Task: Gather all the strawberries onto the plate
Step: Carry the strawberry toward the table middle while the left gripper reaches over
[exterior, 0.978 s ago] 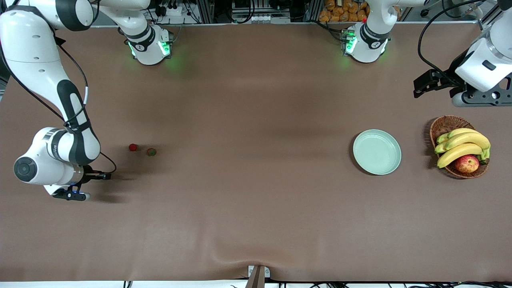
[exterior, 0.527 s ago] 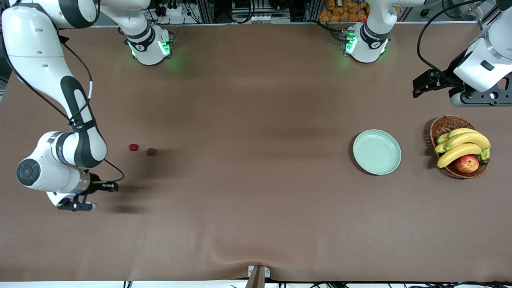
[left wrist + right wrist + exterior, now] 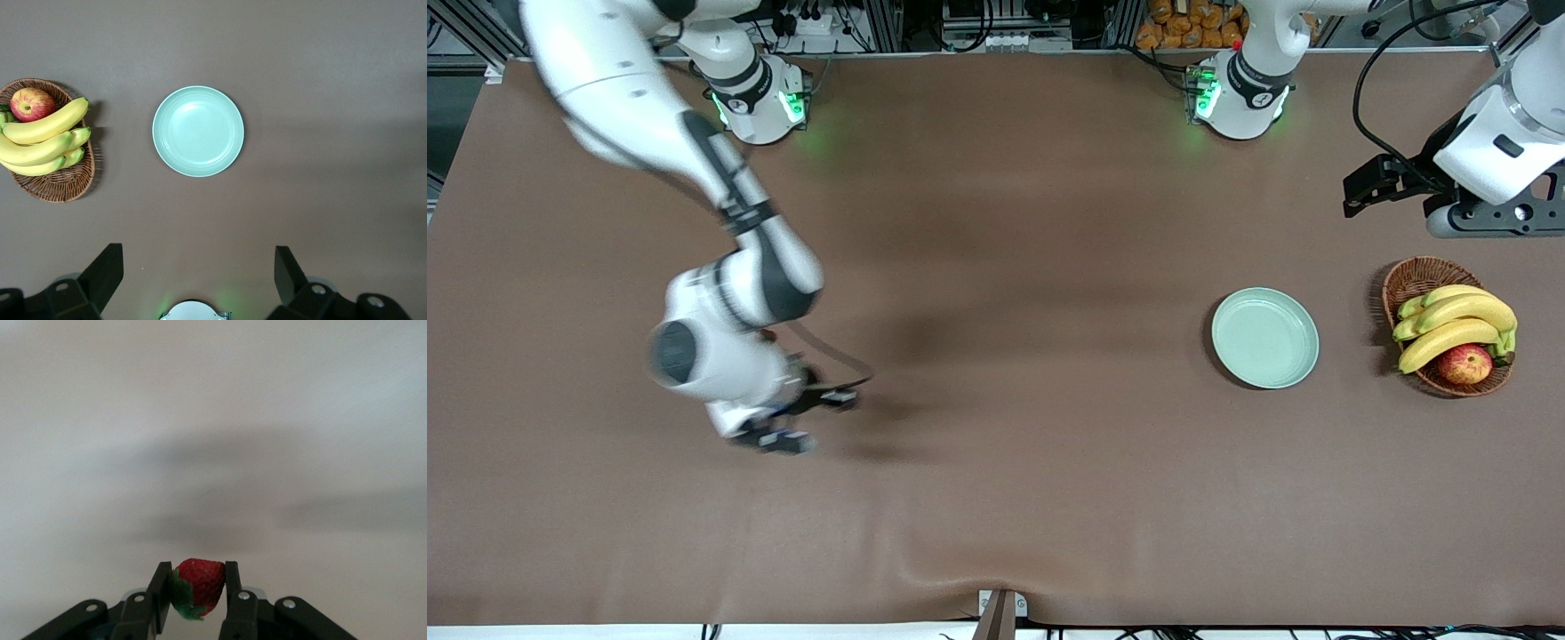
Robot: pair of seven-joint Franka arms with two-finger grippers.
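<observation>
- Since 0.5 s ago, right gripper (image 3: 805, 418) has been swung from the right arm's end of the table toward centre, clear of the table.
- Transport step judged in hand: one strawberry (image 3: 198, 585) is pinched between the narrowly parted jaws, green cap off to one side. Another berry can just be seen now, behind the right wrist.
- Next: carry toward 3 o'clock in front view, stop over plate (image 3: 1264, 337), let go low.
- Plate is empty, beside basket (image 3: 1414, 280).
- Left gripper (image 3: 197, 280) waits, spread wide, holding nothing, above the plate area.

Red strawberry (image 3: 198, 585) (green-leafed), mint plate (image 3: 1264, 337), brown table (image 3: 1014, 222), yellow bananas (image 3: 1454, 324).
</observation>
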